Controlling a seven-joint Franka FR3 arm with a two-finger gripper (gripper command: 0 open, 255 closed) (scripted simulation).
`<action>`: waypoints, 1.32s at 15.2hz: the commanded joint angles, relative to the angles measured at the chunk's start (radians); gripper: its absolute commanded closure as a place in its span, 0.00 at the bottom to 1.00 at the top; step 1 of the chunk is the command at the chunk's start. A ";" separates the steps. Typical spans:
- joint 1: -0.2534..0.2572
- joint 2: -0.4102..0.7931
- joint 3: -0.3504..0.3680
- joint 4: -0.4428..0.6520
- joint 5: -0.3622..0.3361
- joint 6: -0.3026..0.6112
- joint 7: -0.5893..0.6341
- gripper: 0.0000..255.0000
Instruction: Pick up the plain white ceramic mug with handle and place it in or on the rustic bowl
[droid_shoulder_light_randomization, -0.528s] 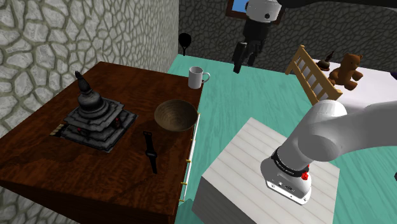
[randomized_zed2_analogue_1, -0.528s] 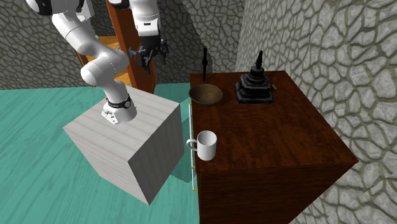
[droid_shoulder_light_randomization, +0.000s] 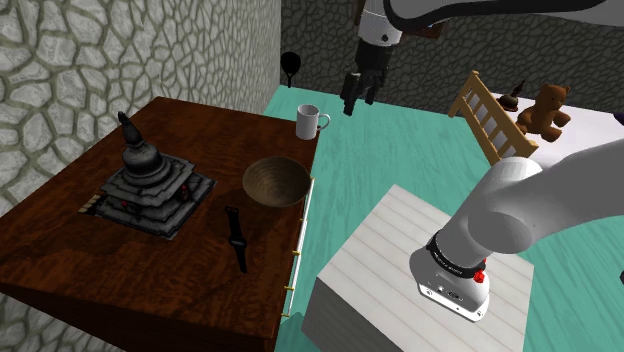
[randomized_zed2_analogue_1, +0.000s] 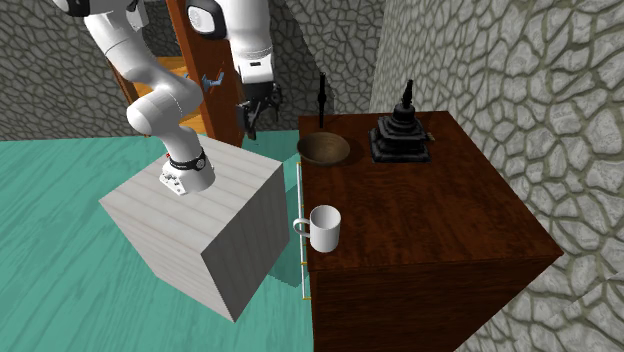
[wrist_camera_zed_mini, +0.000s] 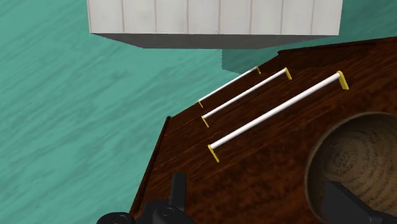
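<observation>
Hovering with fingers spread and empty, my gripper (droid_shoulder_light_randomization: 352, 98) hangs in the air just off the table's (droid_shoulder_light_randomization: 60, 240) edge. In the shoulder view the mug (droid_shoulder_light_randomization: 309, 122) stands at its 8 o'clock, apart from it, on the table's far corner. In the wrist view the bowl (wrist_camera_zed_mini: 356, 162) is cut off by the frame and one finger. The mug's handle points toward the edge. Teal floor (droid_shoulder_light_randomization: 400, 160) lies open between table and stand (droid_shoulder_light_randomization: 380, 260).
</observation>
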 joint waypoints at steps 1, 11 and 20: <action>-0.003 0.071 -0.011 0.017 -0.006 0.062 -0.019 0.00; -0.007 0.442 -0.045 0.202 -0.007 0.280 -0.095 0.00; -0.017 0.729 -0.055 0.419 0.014 0.374 -0.151 0.00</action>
